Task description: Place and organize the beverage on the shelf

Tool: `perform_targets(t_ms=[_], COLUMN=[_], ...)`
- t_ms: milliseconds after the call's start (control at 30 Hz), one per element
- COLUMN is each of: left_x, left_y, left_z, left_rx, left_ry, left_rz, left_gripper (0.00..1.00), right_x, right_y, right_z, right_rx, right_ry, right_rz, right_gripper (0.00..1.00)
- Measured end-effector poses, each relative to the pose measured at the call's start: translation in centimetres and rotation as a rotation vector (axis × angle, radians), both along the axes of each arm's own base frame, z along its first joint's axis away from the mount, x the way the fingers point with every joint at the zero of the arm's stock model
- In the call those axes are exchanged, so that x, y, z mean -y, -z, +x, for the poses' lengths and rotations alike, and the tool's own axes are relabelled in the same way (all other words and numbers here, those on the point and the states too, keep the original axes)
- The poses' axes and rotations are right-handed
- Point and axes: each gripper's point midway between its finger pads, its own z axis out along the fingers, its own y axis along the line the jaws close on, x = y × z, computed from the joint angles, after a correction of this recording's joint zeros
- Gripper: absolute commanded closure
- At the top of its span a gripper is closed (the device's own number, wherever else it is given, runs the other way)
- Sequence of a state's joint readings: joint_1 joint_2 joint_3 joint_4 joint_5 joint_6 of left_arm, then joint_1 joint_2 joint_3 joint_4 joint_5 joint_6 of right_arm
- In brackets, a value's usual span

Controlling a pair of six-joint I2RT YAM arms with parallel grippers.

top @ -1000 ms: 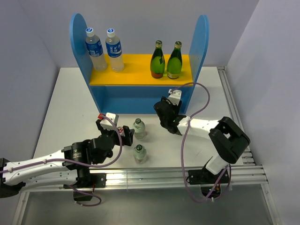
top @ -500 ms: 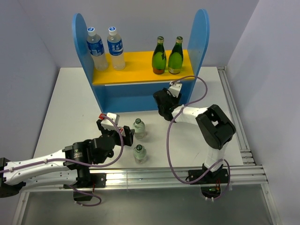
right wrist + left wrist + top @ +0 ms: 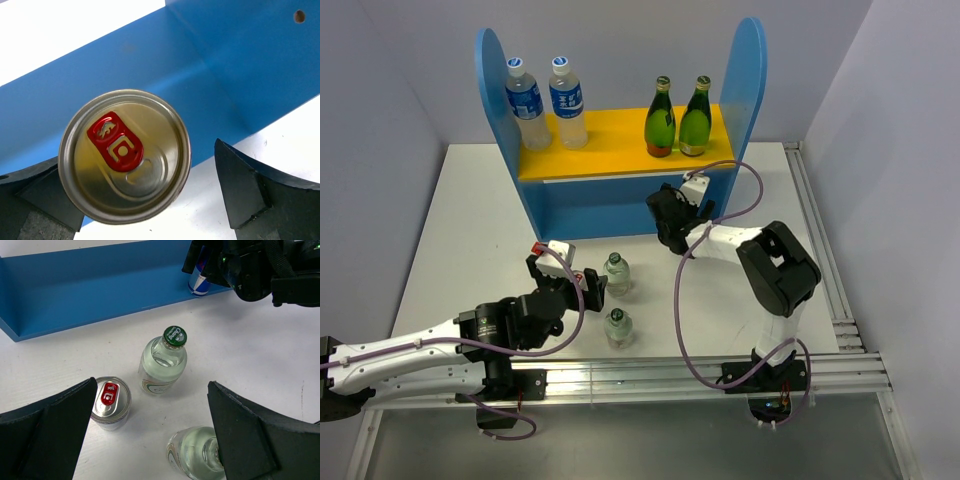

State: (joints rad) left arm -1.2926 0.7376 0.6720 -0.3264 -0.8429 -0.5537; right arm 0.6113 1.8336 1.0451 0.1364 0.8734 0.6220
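Step in hand: putting a red-tabbed drink can [image 3: 125,155] on the lower tier of the shelf [image 3: 750,70]. I judge it set down and being let go.
Drink can: upright on the blue lower board, at its 3 o'clock end, near the side panel.
Right fingers [image 3: 245,195]: spread. The one at 3 o'clock of the can stands apart from it, the one at 9 o'clock sits close, contact unclear.
Left fingers [image 3: 50,435]: spread, gripping nothing, hovering over the desk [image 3: 470,230].
Beneath them: silver can [image 3: 111,402], green-capped glass bottle [image 3: 162,362] and second clear bottle [image 3: 197,452], all upright at 6 o'clock of the shelf.
Yellow upper board [image 3: 620,150]: water bottles [image 3: 525,105] at 9 o'clock, green bottles [image 3: 660,125] at 3 o'clock.
Next move: likely back the right arm out toward 6 o'clock without brushing the drink can. The silver can looks the natural one to join it.
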Motion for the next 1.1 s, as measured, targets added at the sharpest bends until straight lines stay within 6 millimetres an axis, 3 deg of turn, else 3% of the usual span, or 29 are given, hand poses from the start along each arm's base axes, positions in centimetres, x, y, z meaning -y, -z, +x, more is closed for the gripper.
perform_targets(t_ms=[333, 700, 800, 933, 1100], left_x=[0.1, 0.2, 0.2, 0.1, -0.5], left_y=[0.3, 0.6, 0.7, 0.6, -0.7], left_z=[0.1, 0.4, 0.5, 0.7, 1.3], left_rx=[-0.003, -0.008, -0.009, -0.006, 0.009], left_ry=[-0.003, -0.007, -0.008, -0.012, -0.032], left_rz=[0.011, 0.022, 0.032, 0.036, 0.021], left_gripper=[0.01, 0.01, 0.01, 0.01, 0.01], right_x=[-1.4, -0.9, -0.9, -2.5, -8.2], right_y=[-0.3, -4.5, -5.5, -7.8, -11.5], right_z=[-1.3, -3.7, -5.6, -9.9, -18.2], right_rx=[-0.043, 0.027, 0.034, 0.066, 0.124], right_ry=[-0.165, -0.228, -0.235, -0.279, -0.496], right_rz=[0.046, 0.088, 0.09, 0.089, 0.127], right_gripper=[0.0, 0.0, 0.0, 0.0, 0.0])
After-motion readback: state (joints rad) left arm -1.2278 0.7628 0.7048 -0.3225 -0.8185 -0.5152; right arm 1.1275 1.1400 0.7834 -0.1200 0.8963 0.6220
